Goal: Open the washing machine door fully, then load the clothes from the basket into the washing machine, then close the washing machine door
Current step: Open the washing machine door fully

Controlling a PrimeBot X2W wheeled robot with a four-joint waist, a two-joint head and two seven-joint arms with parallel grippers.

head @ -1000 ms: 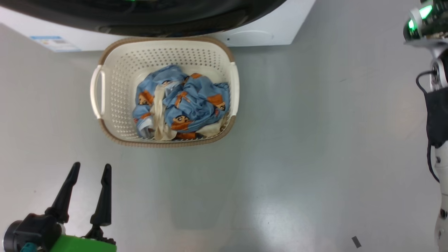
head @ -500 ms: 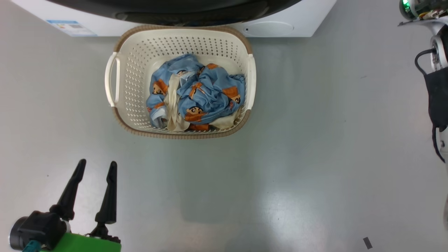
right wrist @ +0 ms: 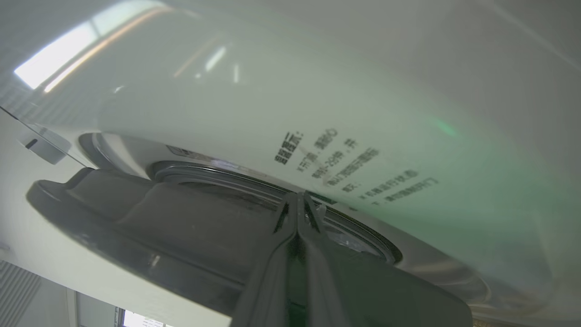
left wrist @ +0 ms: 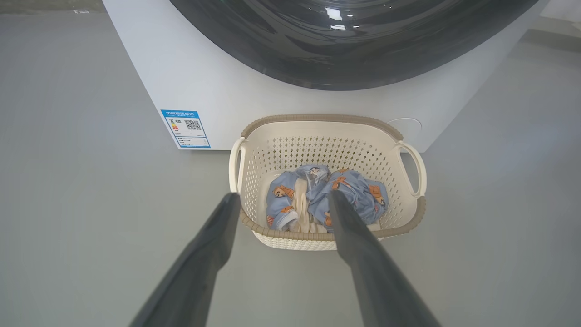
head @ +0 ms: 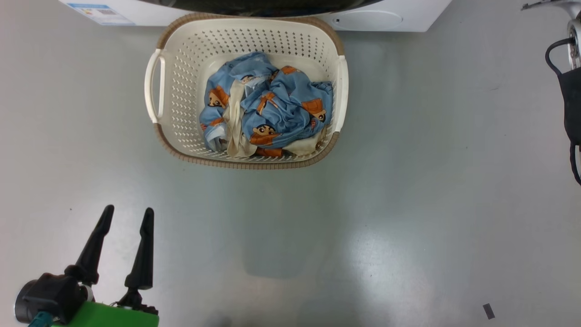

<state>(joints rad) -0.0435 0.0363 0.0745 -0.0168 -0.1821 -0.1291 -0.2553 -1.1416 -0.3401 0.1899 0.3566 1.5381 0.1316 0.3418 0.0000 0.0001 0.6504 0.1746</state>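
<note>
Low at the head view's left, the left gripper hangs with fingers apart, well short of the basket. Grey floor lies between, with a dark scrap far right. The clothes lie inside the basket, which stands just before the washer.

Left wrist view: the door bulges above the basket, with a blue label to its left.

Right wrist view: the right gripper has its fingers pressed together, tips at the door's edge.

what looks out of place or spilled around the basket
Little stands out. The basket sits upright on the floor right in front of the washing machine, and the clothes are all inside it, none over the rim. The one stray thing is a small dark scrap on the floor.
</note>
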